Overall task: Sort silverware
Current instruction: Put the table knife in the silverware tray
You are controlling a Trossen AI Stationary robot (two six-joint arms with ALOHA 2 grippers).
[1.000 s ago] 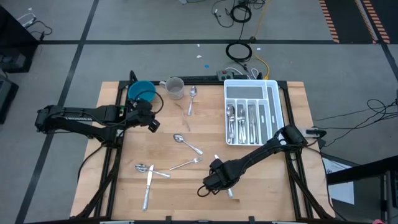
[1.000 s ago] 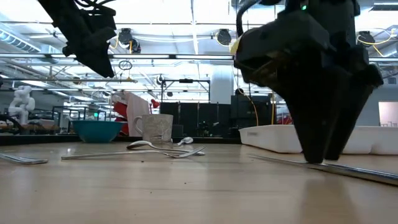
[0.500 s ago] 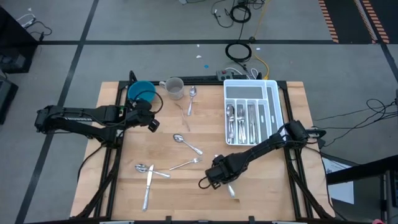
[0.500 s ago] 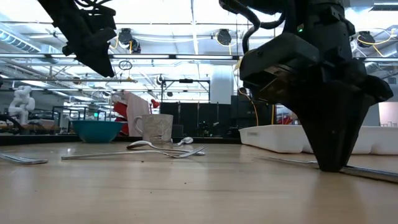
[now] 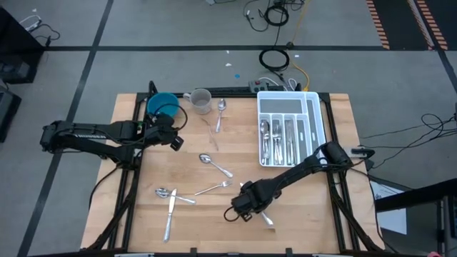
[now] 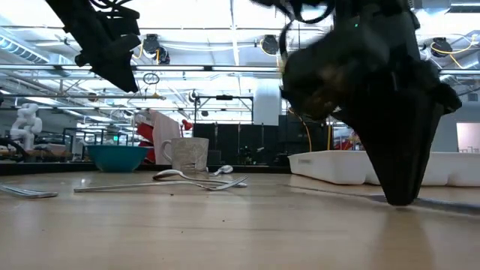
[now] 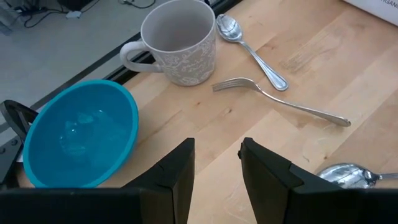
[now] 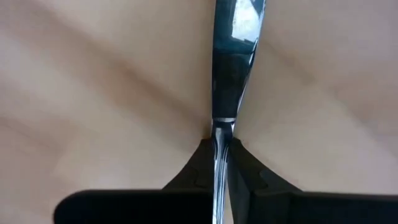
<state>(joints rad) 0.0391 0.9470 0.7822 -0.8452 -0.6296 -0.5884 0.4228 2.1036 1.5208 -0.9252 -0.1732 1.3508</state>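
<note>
Right gripper [image 5: 250, 205] down at the near middle of the pale wooden table [image 5: 136, 214], clenched on a slim shiny metal table knife [image 8: 231, 56] lying flat on the wood; handle pinched between the two dark fingers [image 8: 199, 168] in the right wrist view. In the low view, gripper tip [image 6: 401, 196] touching the tabletop.

Left gripper [image 5: 173, 141] hovering at far left, just near of a round teal bowl [image 5: 163, 106], jaws parted, grasping nothing. Below it in the left wrist view: white patterned mug [image 7: 179, 41], a spoon [image 7: 249, 42] just right of the mug, a fork [image 7: 280, 102] nearer.

Loose silverware on the table: spoon [image 5: 214, 164] at centre, fork [image 5: 213, 188] near of it, spoon [image 5: 171, 194] and knife [image 5: 170, 214] crossed at near left.

White compartmented plastic tray [image 5: 314, 118] at far right, holding sorted silverware [image 5: 278, 143] in its long slots.
</note>
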